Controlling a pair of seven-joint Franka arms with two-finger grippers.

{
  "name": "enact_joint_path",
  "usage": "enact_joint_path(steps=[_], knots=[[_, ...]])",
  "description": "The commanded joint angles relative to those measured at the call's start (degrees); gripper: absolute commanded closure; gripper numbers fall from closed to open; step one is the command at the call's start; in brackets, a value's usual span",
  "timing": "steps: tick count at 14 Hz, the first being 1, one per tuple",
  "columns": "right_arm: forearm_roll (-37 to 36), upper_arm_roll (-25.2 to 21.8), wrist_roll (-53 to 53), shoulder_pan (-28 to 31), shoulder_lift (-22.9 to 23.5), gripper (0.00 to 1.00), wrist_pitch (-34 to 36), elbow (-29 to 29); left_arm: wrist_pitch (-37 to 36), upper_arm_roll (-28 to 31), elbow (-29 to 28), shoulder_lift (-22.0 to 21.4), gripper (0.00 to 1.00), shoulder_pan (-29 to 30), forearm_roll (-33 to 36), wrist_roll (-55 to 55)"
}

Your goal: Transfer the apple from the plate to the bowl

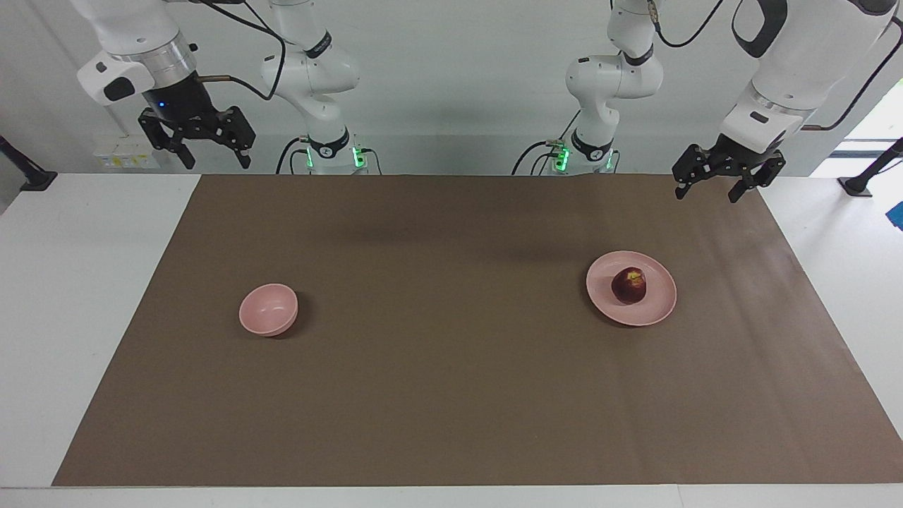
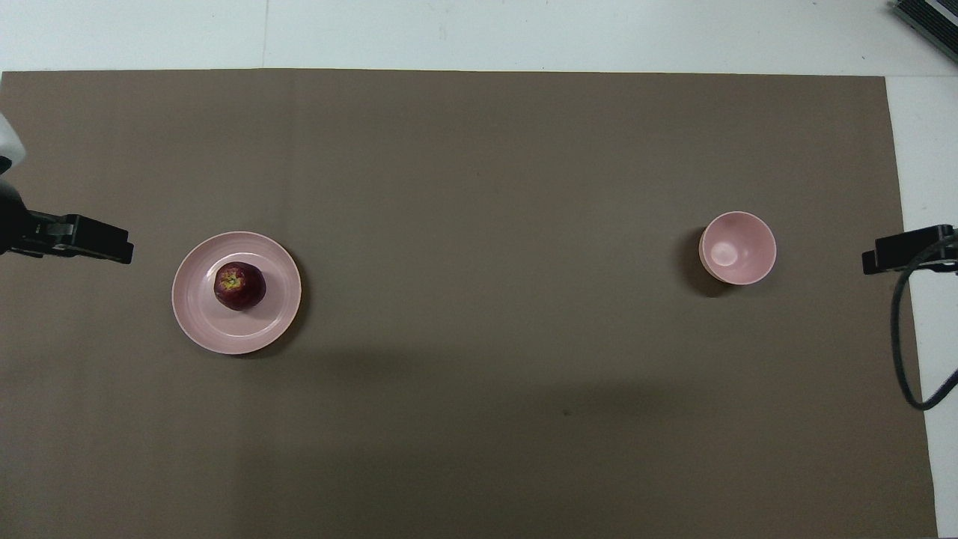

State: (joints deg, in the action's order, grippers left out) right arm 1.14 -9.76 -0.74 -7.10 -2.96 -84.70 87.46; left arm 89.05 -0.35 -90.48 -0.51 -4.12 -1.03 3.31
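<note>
A dark red apple [image 1: 629, 285] [image 2: 239, 286] with a yellowish patch rests on the flat pink plate [image 1: 659, 307] [image 2: 202, 322], toward the left arm's end of the brown mat. The small deep pink bowl [image 1: 268, 309] [image 2: 737, 248] stands empty toward the right arm's end. My left gripper [image 1: 708, 189] [image 2: 112, 248] hangs open in the air over the mat's left end, apart from the plate. My right gripper [image 1: 215, 159] [image 2: 879, 258] hangs open, high over the mat's right edge. Neither holds anything.
A brown mat [image 1: 451, 395] [image 2: 479, 150] covers most of the white table [image 1: 70, 282]. A black cable [image 2: 902, 352] loops down by the right gripper in the overhead view. Both arm bases [image 1: 331, 152] stand at the table's robot end.
</note>
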Motion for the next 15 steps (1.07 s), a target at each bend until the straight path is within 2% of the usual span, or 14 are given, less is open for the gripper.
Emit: enact_joint_path(steps=[1, 7, 15], knots=[[1.41, 0.1, -1.02, 0.42, -0.65, 0.0, -0.65, 0.78, -0.28, -0.09, -3.29, -2.47, 0.0, -0.01, -0.2, 0.46], [1.41, 0.1, -1.02, 0.42, -0.65, 0.0, -0.65, 0.78, 0.86, 0.0, -6.81, -3.44, 0.0, -0.01, -0.2, 0.2], [1.41, 0.1, -1.02, 0.43, -0.65, 0.0, -0.65, 0.78, 6.39, -0.09, -11.64, -3.53, 0.0, 0.34, -0.2, 0.64]])
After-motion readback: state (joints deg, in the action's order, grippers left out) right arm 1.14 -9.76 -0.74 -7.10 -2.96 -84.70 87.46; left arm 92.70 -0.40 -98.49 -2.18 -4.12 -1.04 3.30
